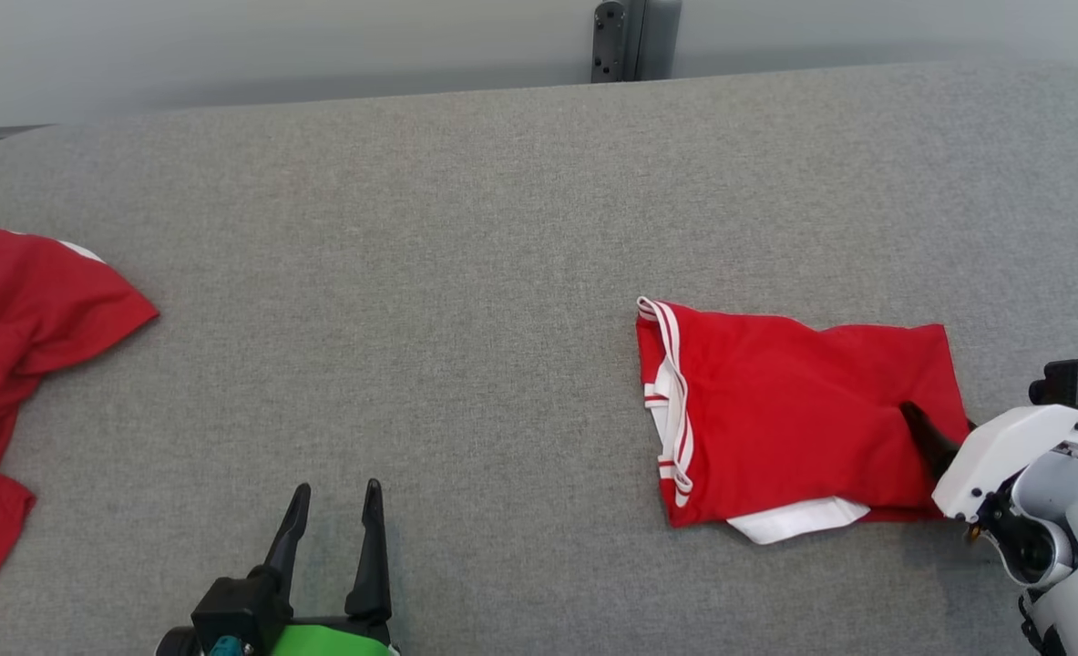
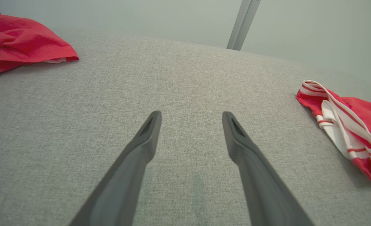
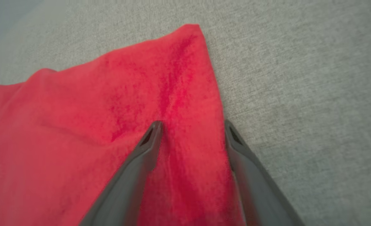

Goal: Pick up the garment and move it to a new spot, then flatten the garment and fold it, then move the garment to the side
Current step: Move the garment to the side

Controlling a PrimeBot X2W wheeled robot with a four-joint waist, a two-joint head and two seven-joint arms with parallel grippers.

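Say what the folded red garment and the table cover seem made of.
Folded garment: soft matte cloth, likely a knit; it creases and shows fine fuzzy texture close up. Table cover: grey woven fabric, matte; a flecked, even weave shows.

A table (image 1: 502, 200) covered in grey woven fabric is seen, its far left corner rounded. Behind its far edge a plain pale wall (image 1: 229, 46) is shown, against which a grey metal post (image 1: 655, 36) is set. Soft, even light is cast throughout.
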